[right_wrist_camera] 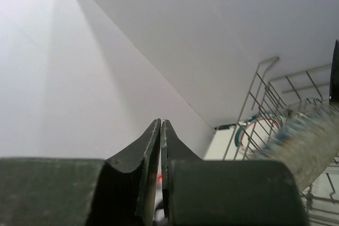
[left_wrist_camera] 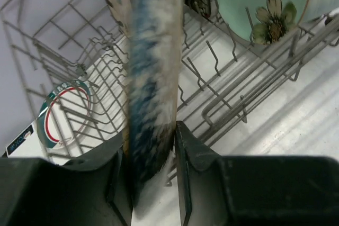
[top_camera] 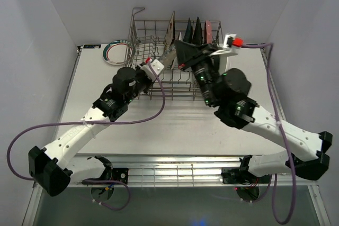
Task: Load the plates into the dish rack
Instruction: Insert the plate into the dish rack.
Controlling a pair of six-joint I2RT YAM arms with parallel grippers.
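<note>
Left gripper (left_wrist_camera: 152,138) clamped on speckled plate (left_wrist_camera: 151,62), plate edge-on between its fingers, over dish rack (left_wrist_camera: 249,96); right gripper (right_wrist_camera: 160,126) pressed together, empty

Soft, even overhead light filled the scene, leaving only faint shadows on the pale table (top_camera: 175,130). In the left wrist view the close speckled grey-blue round plate (left_wrist_camera: 151,78) was smeared out of focus, while the grey wire dish rack (left_wrist_camera: 222,78) behind it was sharper. The right wrist view was bright and flat.
</note>
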